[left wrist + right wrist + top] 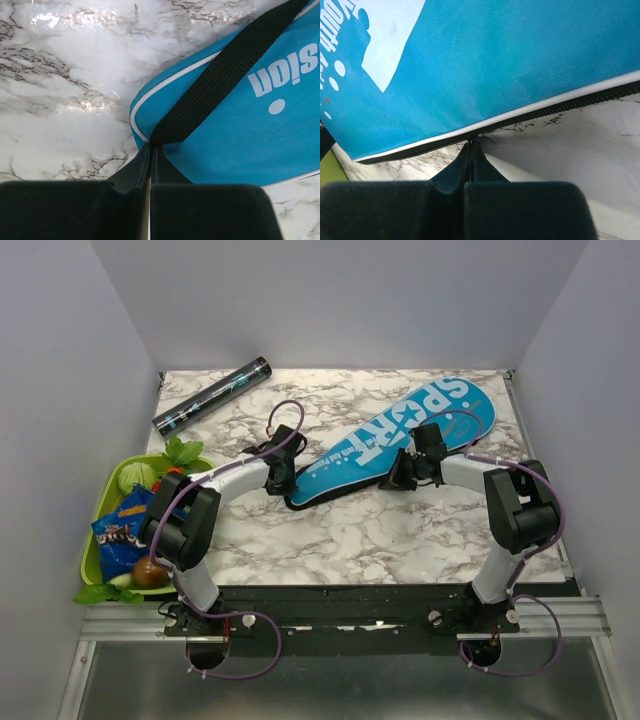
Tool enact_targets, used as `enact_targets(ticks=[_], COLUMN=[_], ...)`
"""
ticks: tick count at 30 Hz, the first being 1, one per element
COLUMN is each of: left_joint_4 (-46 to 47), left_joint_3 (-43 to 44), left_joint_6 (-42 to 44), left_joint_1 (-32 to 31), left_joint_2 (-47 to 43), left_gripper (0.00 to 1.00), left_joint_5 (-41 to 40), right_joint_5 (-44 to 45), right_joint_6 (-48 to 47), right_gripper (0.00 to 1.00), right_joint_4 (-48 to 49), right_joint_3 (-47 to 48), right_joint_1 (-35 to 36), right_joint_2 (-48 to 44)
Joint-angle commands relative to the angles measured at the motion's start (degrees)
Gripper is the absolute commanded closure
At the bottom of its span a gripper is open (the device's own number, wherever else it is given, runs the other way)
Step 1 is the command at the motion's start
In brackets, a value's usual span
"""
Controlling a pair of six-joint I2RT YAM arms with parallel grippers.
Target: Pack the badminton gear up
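The marble counter (400, 530) carries the blue "SPORT" racket cover (400, 430), lying diagonally at centre. A green basket (100, 505) at the left edge holds vegetables (137, 478) and a snack packet (120, 535). The dark tube (212, 395) lies far left. The wrist views show the grips. The left gripper (150, 147) is pinched on the cover's near-left end, at its black strap (225, 75). The right gripper (472, 142) is closed, its tips at the zip (560, 111) on the cover's near edge.
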Motion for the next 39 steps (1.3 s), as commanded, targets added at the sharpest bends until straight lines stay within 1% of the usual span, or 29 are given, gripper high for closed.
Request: enact_targets(ticks=[1, 2, 4, 7, 8, 10, 11, 13, 14, 17, 18, 20, 22, 24, 27, 30, 32, 34, 35, 36, 37, 38, 39], left_joint_4=[1.1, 1.1, 1.3, 1.7, 1.9, 2.2, 2.5, 3.0, 3.2, 3.0, 2.8, 2.8, 1.3, 0.8, 1.2, 1.1, 1.1, 0.3, 0.0, -1.1, -1.5, -2.0, -2.9], left_joint_3=[-1.8, -2.0, -2.9, -4.2, -4.5, -5.6, -6.0, -7.2, -7.5, -8.7, -8.9, -10.1, -11.0, -11.7, -12.5, -13.9, -15.1, -15.5, -15.5, -15.4, -14.7, -14.4, -14.0], left_joint_6=[-0.6, -0.6, -0.8, -1.2, -1.4, -1.7, -2.2, -2.4, -2.6, -2.4, -2.2, -2.0, -1.8, -1.6, -1.5, -1.9, -2.0, -1.5, -1.4, -1.1, -0.9, -0.8, -0.3], left_joint_1=[0.3, 0.3, 0.2, 0.0, -0.1, -0.4, -0.7, -1.1, -1.5, -1.9, -2.2, -2.6, -3.1, -3.3, -3.4, -3.5, -3.5, -3.5, -3.5, -3.5, -3.5, -3.5, -3.4], left_joint_2=[2.0, 1.6, 0.3, -1.4, -1.8, -3.0, -3.5, -4.7, -5.2, -7.2, -7.7, -9.7, -11.7, -13.2, -15.8, -17.8, -19.8, -21.5, -22.1, -22.8, -24.2, -24.8, -25.5], left_gripper=[0.98, 1.00, 1.00, 1.00, 1.00, 1.00, 1.00, 1.00, 1.00, 1.00, 1.00, 1.00, 1.00, 1.00, 1.00, 1.00, 1.00, 1.00, 0.94, 0.89, 0.88, 0.84, 0.82], left_joint_5=[2.1, 2.3, 2.6, 3.3, 3.4, 4.1, 4.4, 5.1, 5.3, 6.2, 6.5, 7.1, 5.6, 4.7, 8.5, 9.4, 9.2, 8.9, 8.6, 8.3, 7.6, 7.6, 5.6], right_joint_5=[-1.5, -1.6, -1.8, -1.3, -0.9, -0.4, -0.3, -1.0, -1.7, -4.4, -5.7, -6.6, -7.0, -8.0, -11.4, -13.5, -13.0, -11.6, -11.0, -9.6, -8.5, -7.5, -5.7], right_joint_6=[-2.3, -2.4, -2.3, -0.4, 0.3, 2.6, 3.5, 6.3, 7.2, 9.4, 9.8, 11.5, 12.6, 13.7, 14.5, 15.1, 14.7, 13.9, 13.7, 13.7, 13.7, 13.8, 13.9], right_gripper=[0.99, 0.99, 0.99, 0.99, 0.99, 0.99, 0.99, 0.99, 0.99, 0.99, 0.99, 0.99, 0.99, 0.99, 0.99, 0.99, 0.99, 0.87, 0.80, 0.70, 0.66, 0.64, 0.59], right_joint_4=[-0.7, -1.0, -1.7, -1.8, -1.8, -1.7, -1.7, -0.6, -0.1, 2.5, 4.2, 6.0, 7.0, 12.0, 17.3, 20.8, 21.4, 18.9, 18.2, 17.0, 16.5, 16.4, 16.1], right_joint_3=[-1.1, -0.9, -0.6, 0.0, 0.6, 1.8, 2.7, 5.7, 7.0, 13.2, 15.0, 18.8, 20.8, 20.3, 18.8, 17.1, 15.7, 14.5, 13.8, 12.0, 10.9, 9.6, 8.1], right_joint_1=[0.5, 1.6, 3.4, 8.8, 12.1, 15.8, 19.4, 22.9, 26.3, 32.0, 33.1, 34.6, 35.8, 36.1, 36.2, 36.3, 36.2, 36.3, 36.2, 36.2, 36.3, 36.3, 36.2], right_joint_2=[-1.1, -1.2, -1.9, -2.6, -2.5, -2.0, -0.8, 1.0, 3.3, 7.7, 10.8, 13.6, 16.7, 17.7, 19.1, 19.1, 17.4, 16.0, 14.3, 13.2, 11.9, 10.7, 8.0])
